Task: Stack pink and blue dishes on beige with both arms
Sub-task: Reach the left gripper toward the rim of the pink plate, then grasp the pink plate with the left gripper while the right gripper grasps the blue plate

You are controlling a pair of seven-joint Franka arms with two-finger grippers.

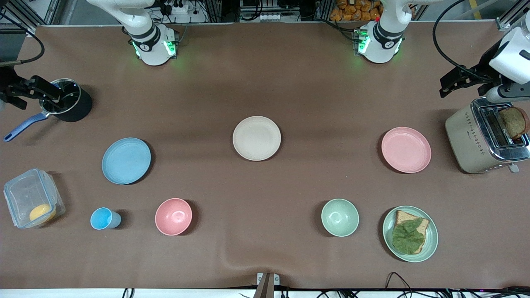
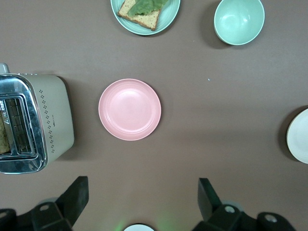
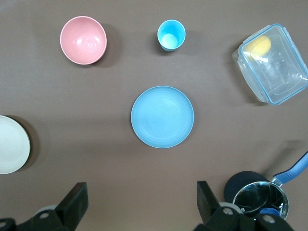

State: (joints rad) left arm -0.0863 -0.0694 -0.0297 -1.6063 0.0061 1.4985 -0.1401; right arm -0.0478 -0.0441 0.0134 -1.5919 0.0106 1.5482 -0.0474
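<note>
The beige plate (image 1: 256, 138) lies at the table's middle with nothing on it. The blue plate (image 1: 126, 160) lies toward the right arm's end, a little nearer the front camera, and shows in the right wrist view (image 3: 162, 116). The pink plate (image 1: 406, 149) lies toward the left arm's end beside the toaster and shows in the left wrist view (image 2: 129, 109). My left gripper (image 2: 143, 192) hangs open high above the table by the toaster. My right gripper (image 3: 142, 192) hangs open high by the pot. Neither holds anything.
A black pot with a blue handle (image 1: 62, 101) and a clear box (image 1: 31, 198) sit at the right arm's end. A toaster (image 1: 484, 136) holds bread at the left arm's end. Nearer the front camera stand a blue cup (image 1: 103, 218), pink bowl (image 1: 173, 216), green bowl (image 1: 340, 217) and green sandwich plate (image 1: 389, 231).
</note>
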